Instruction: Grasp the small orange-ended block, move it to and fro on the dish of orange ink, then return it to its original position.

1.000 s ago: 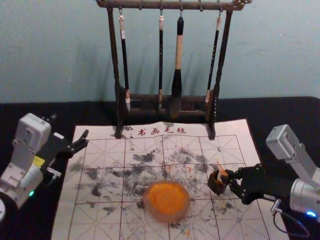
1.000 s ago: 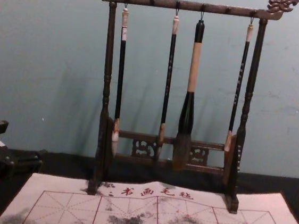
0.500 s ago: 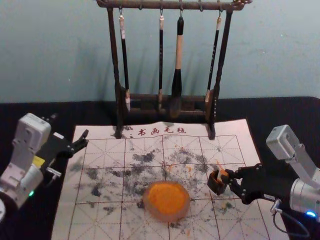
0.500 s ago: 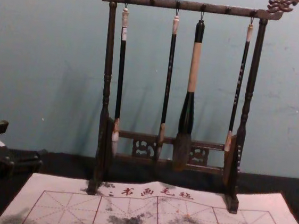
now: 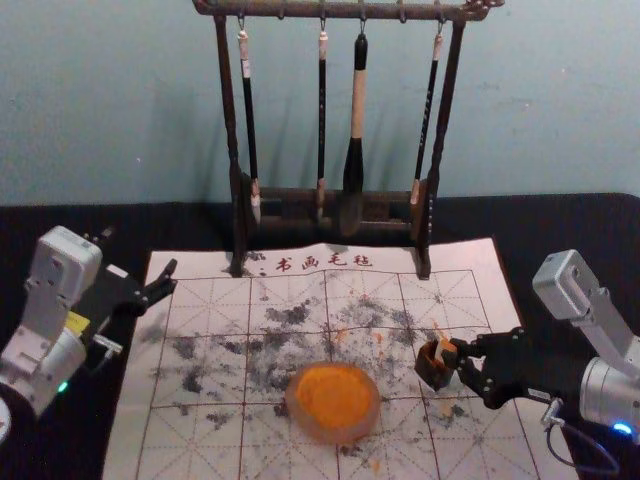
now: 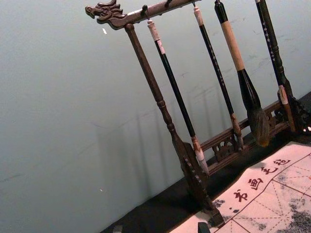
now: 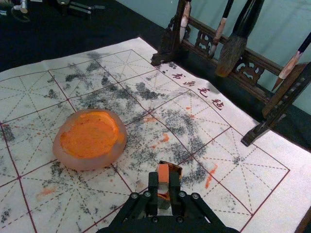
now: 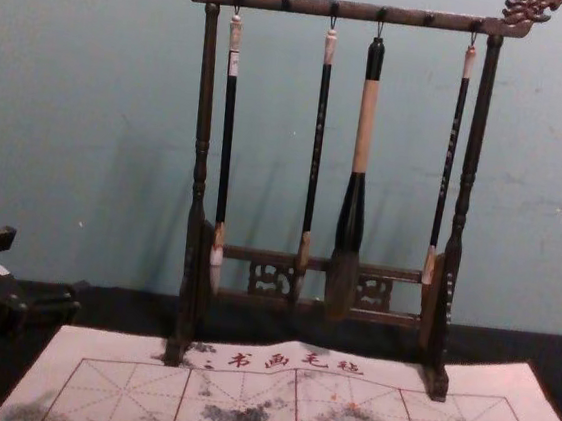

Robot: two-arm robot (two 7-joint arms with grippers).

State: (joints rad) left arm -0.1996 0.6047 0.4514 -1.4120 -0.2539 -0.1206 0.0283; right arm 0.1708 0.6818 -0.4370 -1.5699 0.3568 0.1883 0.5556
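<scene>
Over ink-blotched mat (image 5: 455, 295), right pincer (image 5: 459, 354) clasping block (image 7: 163, 177); bluish wall (image 5: 110, 100) behind.

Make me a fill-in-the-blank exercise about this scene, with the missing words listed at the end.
1. The right gripper holds a small block with an end coloured ____.
2. From the robot's viewpoint, the dish of ink is to the block's ____.
3. Counting from the robot's left, the thickest brush hanging on the rack is the ____ one.
4. The idle left gripper is ____, not shut.

Missing words: orange; left; third; open.
</scene>
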